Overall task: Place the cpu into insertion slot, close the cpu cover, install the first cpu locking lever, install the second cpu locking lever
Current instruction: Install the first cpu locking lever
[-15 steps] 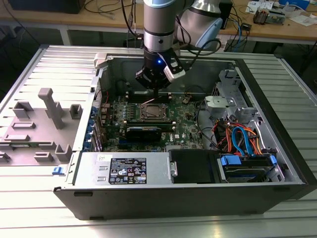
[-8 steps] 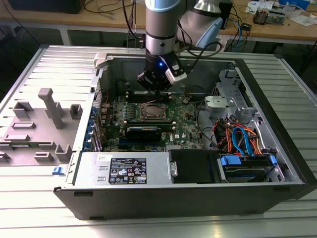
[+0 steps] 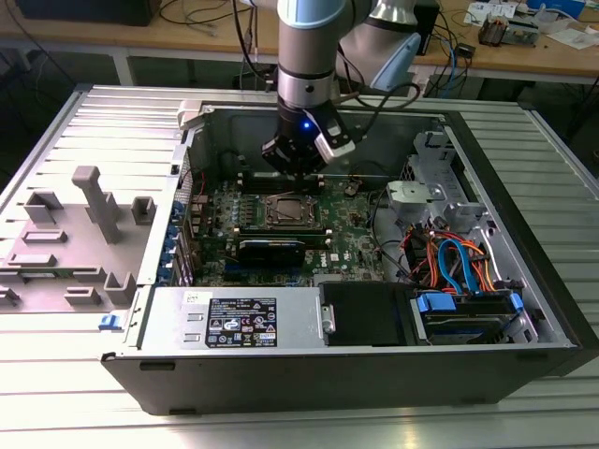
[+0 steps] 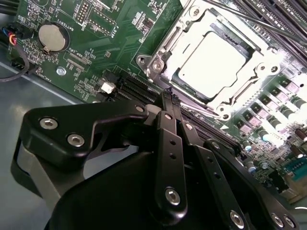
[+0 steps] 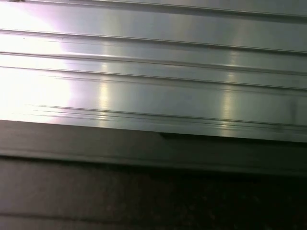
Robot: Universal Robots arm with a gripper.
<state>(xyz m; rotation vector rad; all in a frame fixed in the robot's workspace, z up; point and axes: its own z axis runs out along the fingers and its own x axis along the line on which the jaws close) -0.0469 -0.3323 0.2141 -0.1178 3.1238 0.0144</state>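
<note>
Hovering over the motherboard (image 3: 281,234), the gripper (image 4: 170,96) is showing its fingers pressed together, holding nothing. Just beyond the fingertips the cpu (image 4: 211,60) is lying flat in the slot (image 4: 165,72), with the cover (image 4: 261,60) sitting down around it. Memory slots (image 4: 288,19) are flanking the socket; a thin locking lever is standing between.

Ribbed aluminium table (image 3: 56,393); wooden workbench (image 3: 187,37) behind, cluttered with cables (image 3: 201,11).

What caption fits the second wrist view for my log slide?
Shut gripper poised beside the insertion slot, cpu seated under the closed cpu cover.
</note>
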